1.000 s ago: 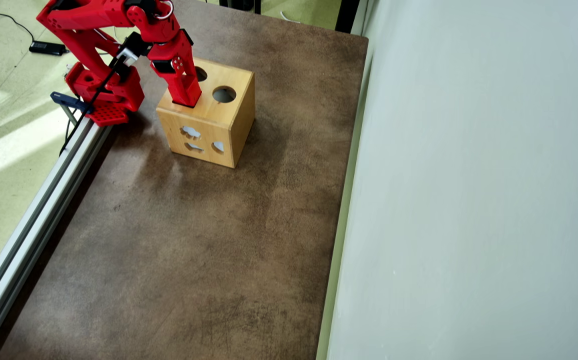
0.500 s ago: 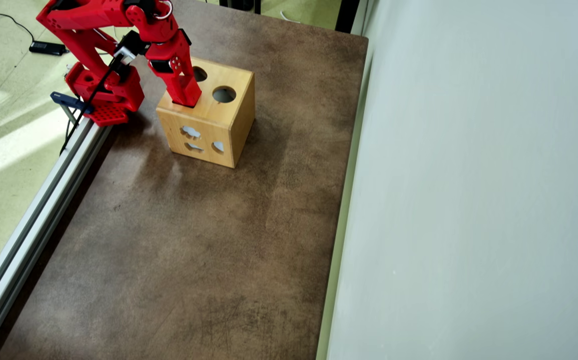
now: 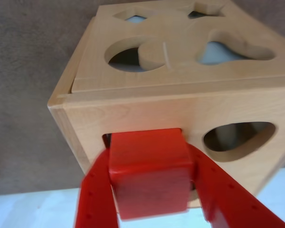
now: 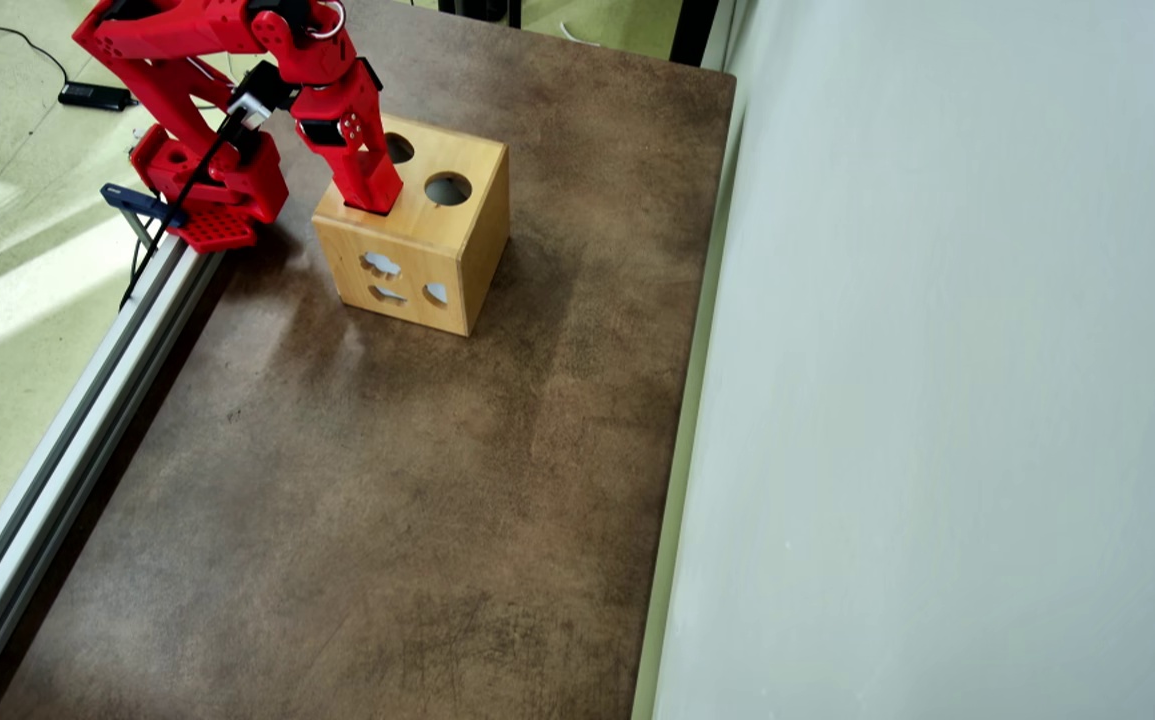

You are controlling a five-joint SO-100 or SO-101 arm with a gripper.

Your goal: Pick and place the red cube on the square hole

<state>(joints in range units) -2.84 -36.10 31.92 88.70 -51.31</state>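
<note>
In the wrist view the red cube sits between my red gripper's two fingers, which press on its left and right sides. The cube's far end is partly inside a dark square hole in the near face of the wooden shape-sorter box. In the overhead view the gripper points down onto the top face of the box, near its left edge; the cube is hidden there by the gripper.
The box has other cut-out holes: a heart-like one beside the square hole, and round ones on top. It stands on a brown mat. The arm's base is left of the box. A pale wall runs along the right.
</note>
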